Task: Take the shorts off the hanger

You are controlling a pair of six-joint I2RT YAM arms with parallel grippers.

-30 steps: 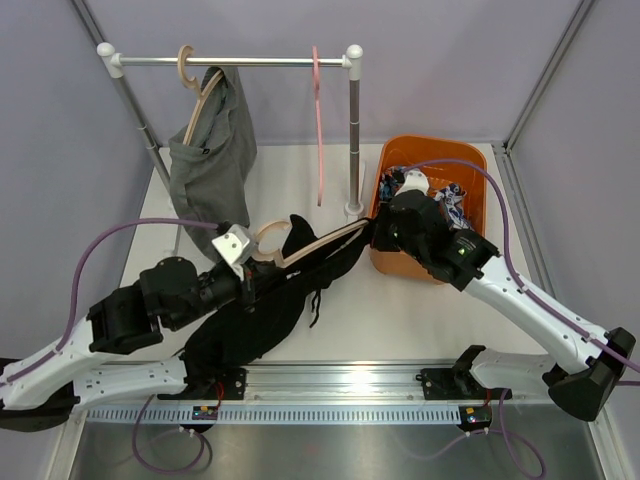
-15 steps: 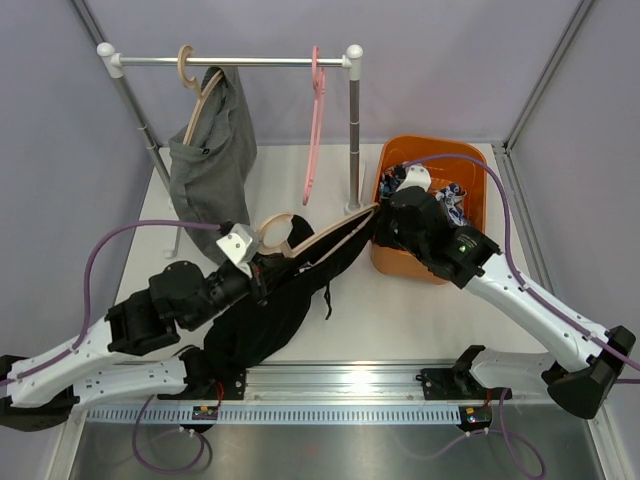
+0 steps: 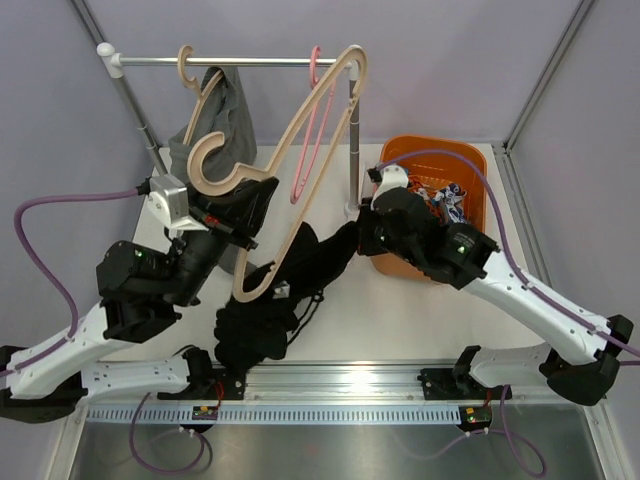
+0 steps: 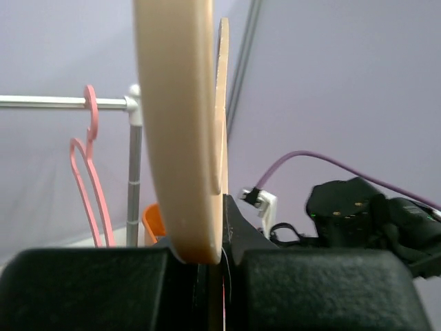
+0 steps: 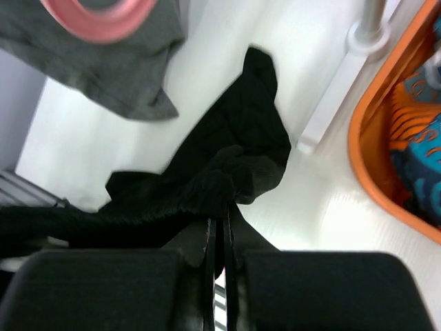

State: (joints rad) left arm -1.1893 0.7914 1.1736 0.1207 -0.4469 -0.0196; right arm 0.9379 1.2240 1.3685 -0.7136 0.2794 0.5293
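The left gripper (image 4: 207, 270) is clamped on a wooden hanger (image 4: 176, 103), holding it high and tilted at the left. The hanger's lower end is just beside the black shorts (image 5: 234, 138). The right gripper (image 5: 220, 241) is pinched shut on those shorts, which sag to the near table. The grey shorts (image 3: 228, 110) hang from the far rail (image 3: 260, 61). The printed shorts (image 3: 448, 195) lie in the orange basket (image 3: 430, 142) on the right.

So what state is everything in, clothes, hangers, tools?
black shorts: hanging from the right tool down onto the table.
wooden hanger: held up, tilted, gripped by the left tool.
left tool: shut on the wooden hanger.
right tool: shut on the black shorts.
grey shorts: hung on the rail.
pink hanger: empty, on the rail.
printed shorts: lying in the orange basket.
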